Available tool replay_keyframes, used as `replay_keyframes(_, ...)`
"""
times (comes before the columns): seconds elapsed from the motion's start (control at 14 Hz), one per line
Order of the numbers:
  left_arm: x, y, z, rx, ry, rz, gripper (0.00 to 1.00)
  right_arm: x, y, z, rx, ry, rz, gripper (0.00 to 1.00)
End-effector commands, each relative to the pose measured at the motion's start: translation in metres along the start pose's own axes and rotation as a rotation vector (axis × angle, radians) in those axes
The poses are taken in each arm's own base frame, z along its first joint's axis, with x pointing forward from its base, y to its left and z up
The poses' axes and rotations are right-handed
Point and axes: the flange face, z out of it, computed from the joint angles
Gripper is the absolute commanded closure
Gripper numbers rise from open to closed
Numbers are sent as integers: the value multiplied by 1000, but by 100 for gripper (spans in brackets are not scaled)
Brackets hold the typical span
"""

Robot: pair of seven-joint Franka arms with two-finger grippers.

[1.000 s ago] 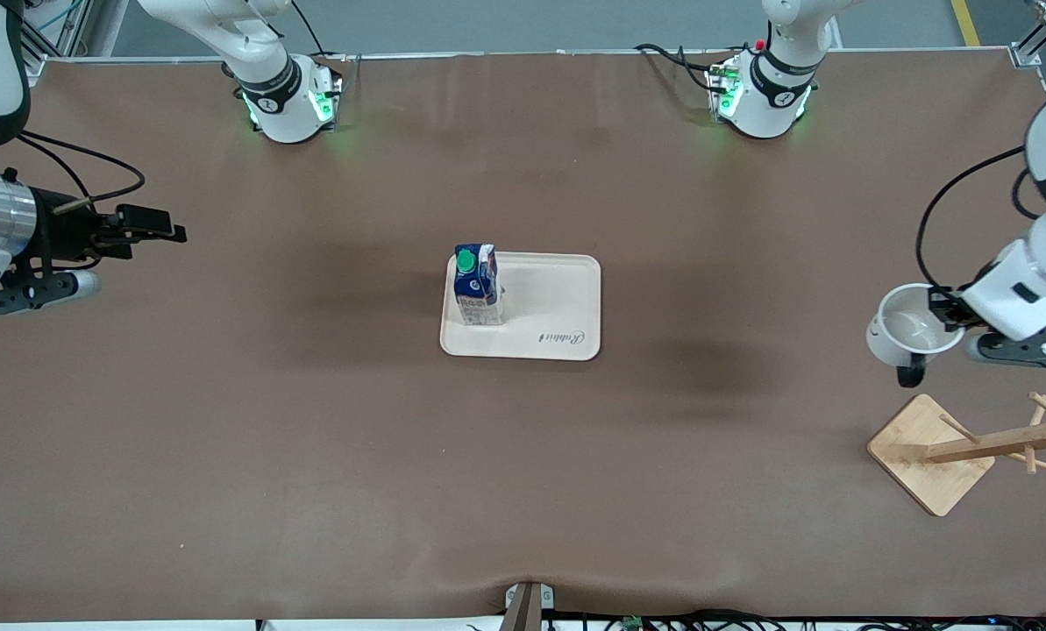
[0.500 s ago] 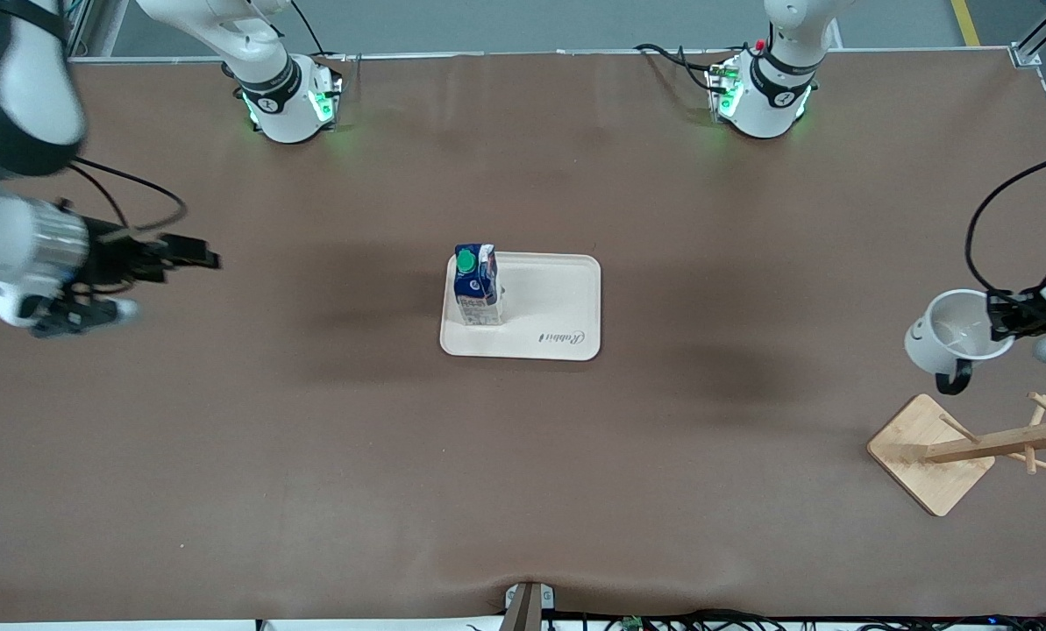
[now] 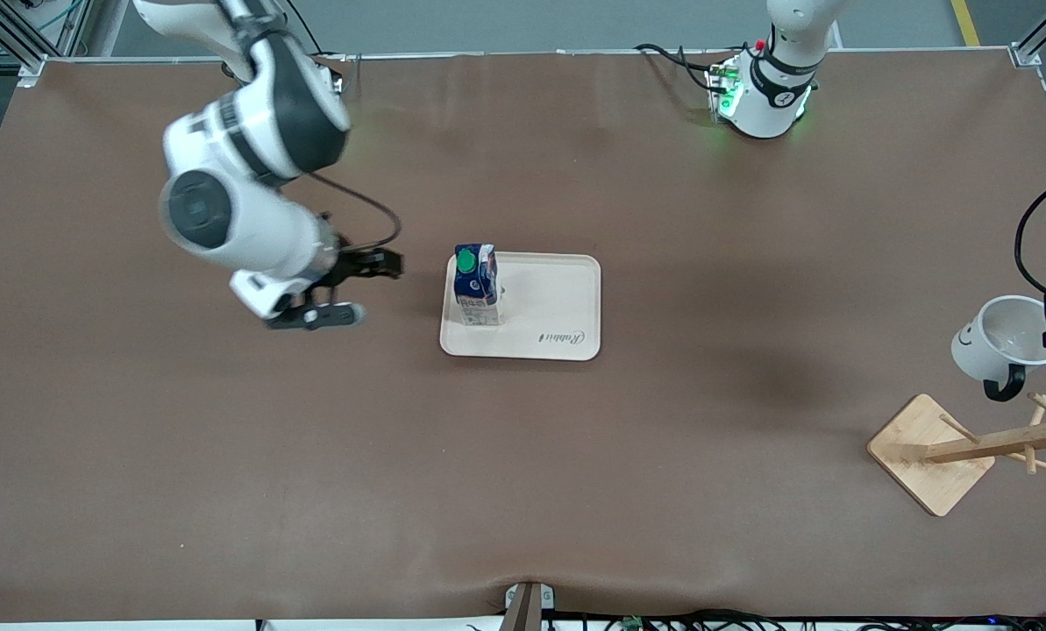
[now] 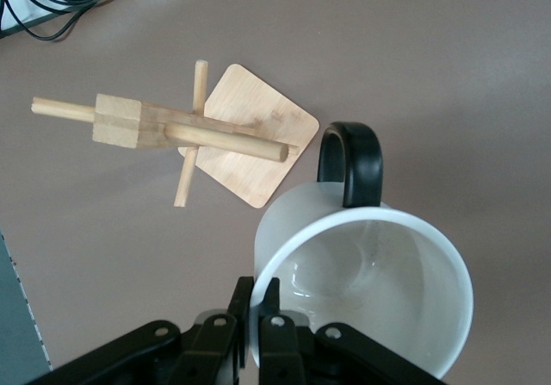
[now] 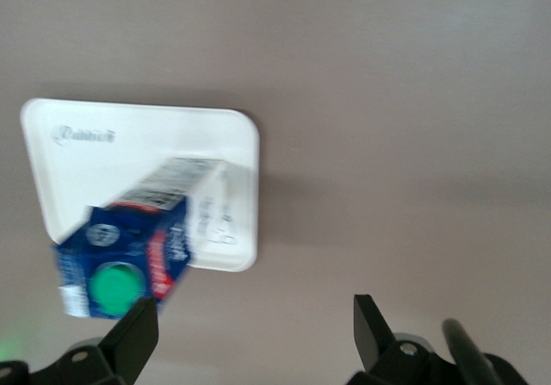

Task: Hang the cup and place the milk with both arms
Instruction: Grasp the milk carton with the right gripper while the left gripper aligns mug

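1. Closest to the camera is the wooden rack (image 3: 961, 451) at the left arm's end of the table: pale flat square base, a squared post with round pegs sticking out. My guess is those bare pegs are where the cup ends up.

2. Just above the rack, the left gripper (image 4: 263, 316) has the cup (image 3: 1005, 342) clenched by the rim, one finger inside and one outside as far as I can tell. It's a smooth white mug with a smiley on the side and a glossy black loop handle (image 4: 349, 165). The handle hangs free, pointing down toward the rack, which looks deliberate so it can slide over a peg.

3. Mid-table there's a cream tray (image 3: 558, 302) with rounded corners and a raised lip. The milk (image 3: 476, 285) stands upright in the tray corner nearest the right arm: a small boxy blue carton with a round green cap.

4. The right gripper (image 3: 360, 285) is over bare brown tabletop beside the tray, fingers (image 5: 133, 338) spread apart, holding nothing. It's pointed at the carton, so probably lining up a grab.
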Motion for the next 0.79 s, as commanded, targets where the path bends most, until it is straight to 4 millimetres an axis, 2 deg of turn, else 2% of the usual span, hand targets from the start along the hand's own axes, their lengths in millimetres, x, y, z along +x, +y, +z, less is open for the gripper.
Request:
replay_keyframes(0.0, 3, -11, -1, -20, 32, 0, 100, -3, -31, 24, 18, 17, 63, 0)
replay_keyframes(0.07, 5, -12, -2, -19, 42, -1, 100, -10, -50, 30, 23, 34, 70, 0)
replay_keyframes(0.21, 6, -16, -1, -18, 51, -5, 100, -13, -70, 46, 25, 52, 88, 0)
replay_keyframes(0.57, 9, -26, 3, -24, 58, 23, 100, -18, -93, 66, 29, 72, 98, 0)
replay_keyframes(0.71, 3, -37, 8, -29, 55, 19, 100, -22, -97, 80, 2, 58, 83, 0)
